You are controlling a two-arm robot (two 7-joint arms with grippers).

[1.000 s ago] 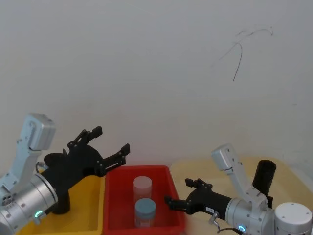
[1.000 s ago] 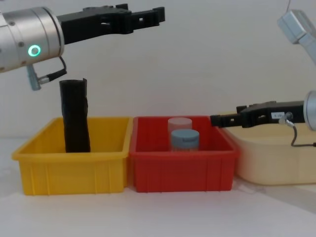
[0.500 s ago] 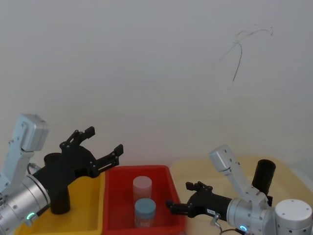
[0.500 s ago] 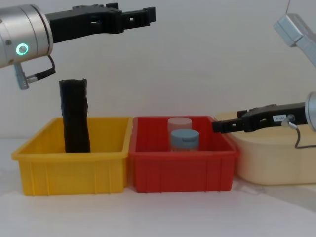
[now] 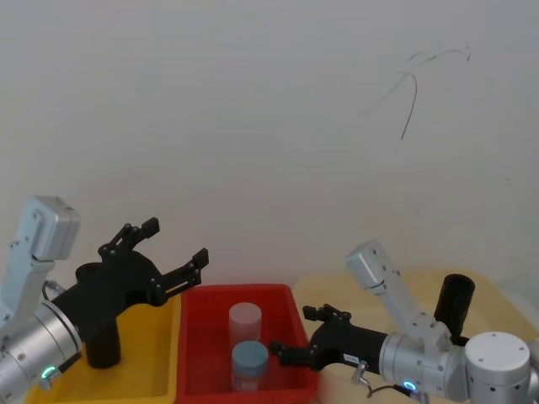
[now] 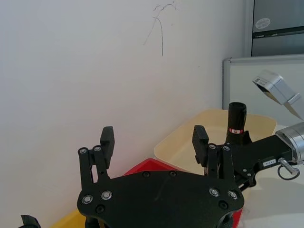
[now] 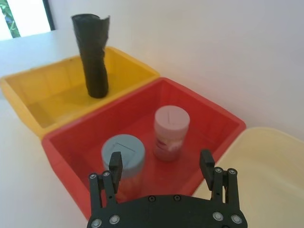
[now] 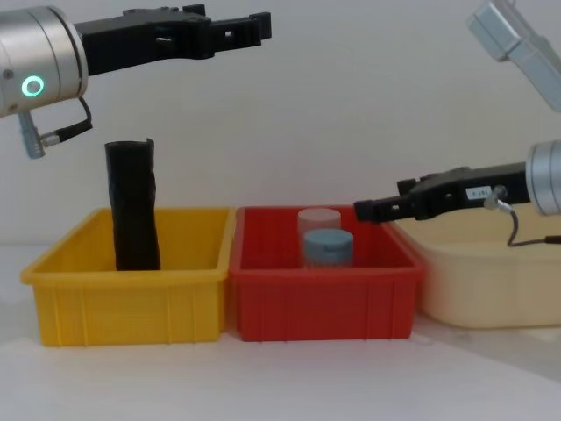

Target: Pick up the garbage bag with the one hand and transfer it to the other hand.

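Left tool (image 5: 176, 240) well above garbage bag (image 8: 133, 206)

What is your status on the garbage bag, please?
Left gripper open, higher than garbage bag. Right gripper open over red bin. Bag upright in yellow bin, ungrasped.

Open air all round the upper half of the garbage bag (image 8: 133, 206), upright in the yellow bin (image 8: 131, 303), well above its walls. Higher up, left tool (image 8: 261, 28), fingers spread. Right tool (image 8: 361, 210), fingers apart, low over the red bin (image 8: 320, 307), close by the jars (image 8: 328, 248).
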